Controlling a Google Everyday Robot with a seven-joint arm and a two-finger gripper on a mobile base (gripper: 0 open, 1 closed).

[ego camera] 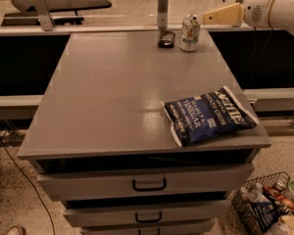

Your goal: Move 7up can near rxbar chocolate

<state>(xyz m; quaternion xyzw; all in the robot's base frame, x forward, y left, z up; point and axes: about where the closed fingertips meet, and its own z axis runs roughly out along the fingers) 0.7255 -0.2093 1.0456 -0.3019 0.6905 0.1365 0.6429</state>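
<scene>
The 7up can (189, 33) stands upright at the far edge of the grey table (112, 92), its white and green label facing me. The rxbar chocolate (166, 38), a small flat dark wrapper, lies just left of the can, a narrow gap apart. My gripper (206, 18) hangs in the air just right of the can's top, pointing left at it. It is open, empty and not touching the can. The white arm (274, 6) runs off to the upper right.
A large blue chip bag (209, 115) lies at the table's front right corner. A metal post (162, 6) stands behind the rxbar. Drawers (149, 184) are below the tabletop. A wire basket (267, 207) with packets sits on the floor at the lower right.
</scene>
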